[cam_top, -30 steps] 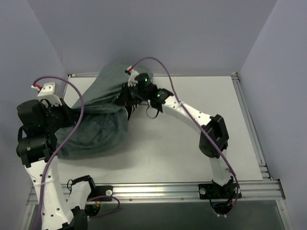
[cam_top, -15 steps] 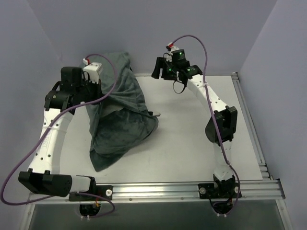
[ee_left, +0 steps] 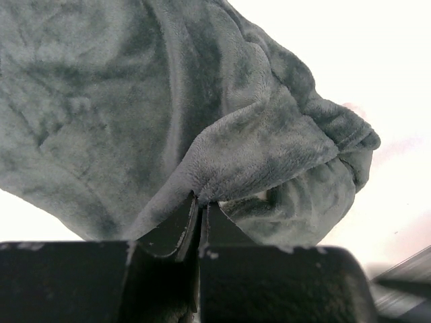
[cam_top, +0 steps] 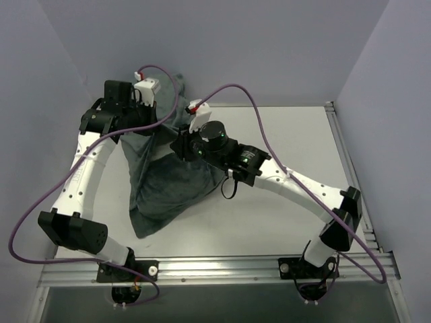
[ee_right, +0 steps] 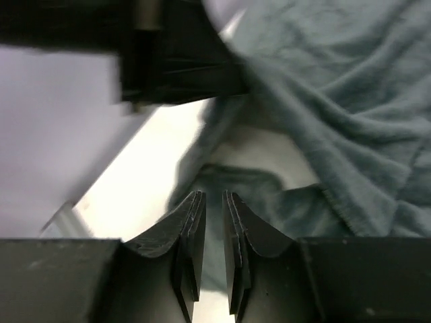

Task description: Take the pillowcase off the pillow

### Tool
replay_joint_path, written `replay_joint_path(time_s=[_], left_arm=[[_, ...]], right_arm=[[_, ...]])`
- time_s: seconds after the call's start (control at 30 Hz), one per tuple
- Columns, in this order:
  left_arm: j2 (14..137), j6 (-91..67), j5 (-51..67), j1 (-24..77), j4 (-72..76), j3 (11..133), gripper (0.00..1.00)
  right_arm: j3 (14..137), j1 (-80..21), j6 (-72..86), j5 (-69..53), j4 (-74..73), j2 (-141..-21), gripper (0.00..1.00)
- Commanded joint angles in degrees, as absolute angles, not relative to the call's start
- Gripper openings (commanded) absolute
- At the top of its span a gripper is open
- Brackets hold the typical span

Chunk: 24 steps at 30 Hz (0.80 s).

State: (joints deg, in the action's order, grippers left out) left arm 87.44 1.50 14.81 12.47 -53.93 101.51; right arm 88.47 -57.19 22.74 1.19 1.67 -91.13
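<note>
The pillowcase point(cam_top: 168, 182) hangs as a dark grey plush sack from my left gripper point(cam_top: 149, 114), its lower end resting on the table. No zebra stripes show. In the left wrist view my left gripper point(ee_left: 201, 198) is shut on a fold of the pillowcase point(ee_left: 202, 121). My right gripper point(cam_top: 178, 145) is at the sack's right side, near the top. In the right wrist view my right gripper point(ee_right: 214, 195) has its jaws a narrow gap apart with nothing between them, just short of the pillowcase point(ee_right: 337, 101). The pillow is hidden inside; a pale patch point(ee_right: 262, 151) shows in a fold.
The white table point(cam_top: 289, 134) stretches to the right of the sack. A metal rail point(cam_top: 222, 269) runs along the near edge. Lilac walls point(cam_top: 269, 47) close in the back and both sides. Purple cables loop over both arms.
My right arm has swung away to the back and returned to the hanging pillowcase. My left gripper still holds the pillowcase up, slightly lower and further back.
</note>
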Motion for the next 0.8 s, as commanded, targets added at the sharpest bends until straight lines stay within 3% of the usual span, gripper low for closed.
replay_joint_path(time_s=[0.0, 0.07, 0.23, 0.4, 0.43, 0.47, 0.57, 0.6, 0.77], left_arm=[[86.2, 0.7, 15.2, 12.6, -47.8, 106.3, 0.02], [86.5, -0.1, 15.2, 12.6, -47.9, 106.8, 0.02], [86.7, -1.1, 15.7, 12.8, -47.8, 106.4, 0.02], [86.0, -1.1, 16.8, 13.1, -47.6, 105.0, 0.02], [85.6, -1.1, 16.8, 13.1, -47.4, 104.8, 0.02], [85.6, -1.1, 16.6, 13.1, -47.4, 104.5, 0.02], [86.3, -1.5, 14.5, 13.0, -47.5, 105.1, 0.02], [86.7, -1.6, 13.6, 12.9, -47.5, 105.6, 0.02], [93.7, -1.7, 5.6, 12.8, -49.2, 110.9, 0.02]], right_arm=[[90.5, -57.0, 24.4, 10.4, 1.6, -97.6, 0.18], [91.4, -57.7, 23.5, 14.6, 0.2, -99.9, 0.25], [99.3, -57.7, 20.7, 20.8, -7.2, -107.8, 0.55], [107.7, -57.4, 19.7, 24.4, -14.3, -115.8, 0.73], [109.4, -57.4, 19.3, 25.0, -15.2, -116.8, 0.73], [109.7, -57.4, 18.4, 25.3, -16.0, -117.5, 0.69], [107.9, -57.0, 18.3, 23.5, -19.0, -118.2, 0.22], [106.1, -57.0, 18.1, 22.9, -18.9, -116.0, 0.0], [85.8, -59.3, 17.2, 19.2, -14.8, -99.5, 0.0]])
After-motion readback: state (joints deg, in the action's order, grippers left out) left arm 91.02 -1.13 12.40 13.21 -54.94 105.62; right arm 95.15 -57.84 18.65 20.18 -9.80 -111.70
